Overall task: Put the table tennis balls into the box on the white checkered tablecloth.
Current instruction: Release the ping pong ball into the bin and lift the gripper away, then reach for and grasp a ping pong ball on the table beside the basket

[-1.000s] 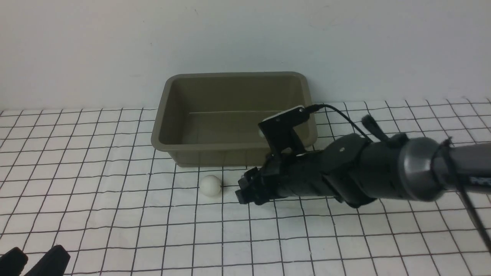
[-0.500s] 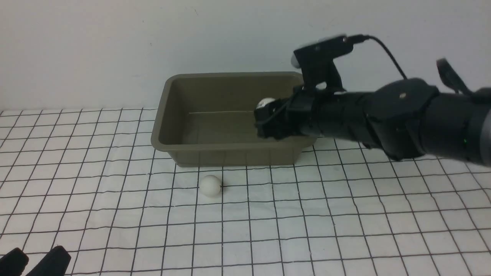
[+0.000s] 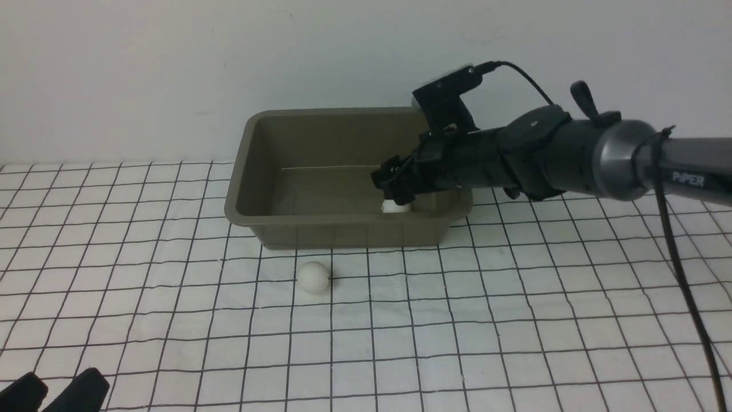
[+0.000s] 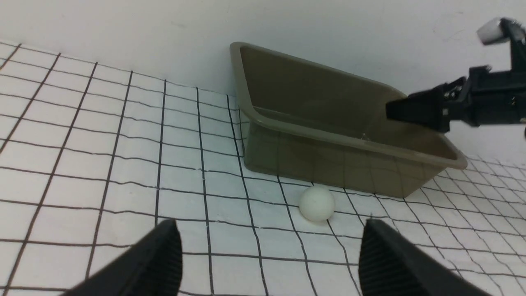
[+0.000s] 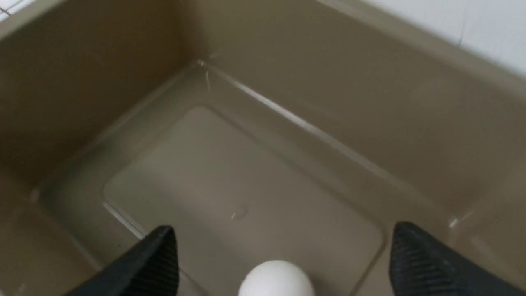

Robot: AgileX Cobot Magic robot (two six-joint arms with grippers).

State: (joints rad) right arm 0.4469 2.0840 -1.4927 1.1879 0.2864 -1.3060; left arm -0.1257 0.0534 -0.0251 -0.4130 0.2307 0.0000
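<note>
Logging left to right: left gripper [image 3: 51,392] held above the near-left edge of the white checkered tablecloth [image 3: 171,320], jaws spread wide, empty. Next, loose ball [image 3: 313,277] on the cloth just in front of the box [image 3: 343,229], apart from its near wall and straight ahead of the left claw in the left wrist view. Further right, second ball [image 3: 394,207] inside the box near its right end, below the right gripper [image 3: 394,184]; jaws there spread wide, pinching nothing. Step in hand judged as the release of that ball. To finish cleanly: hold the right claw open, lift straight up clear of the flared rim before swinging away, and avoid brushing the near wall and nudging the tub into the loose ball. Next pick probably better suited to the left arm, given its line on the ball. Hard to make out: second ball half hidden behind the near rim in the front view and cut off at the frame edge in the right wrist view, so resting or bouncing not decidable; no printed mark discernible on either ball; left claw cropped at the front view's bottom edge.
</note>
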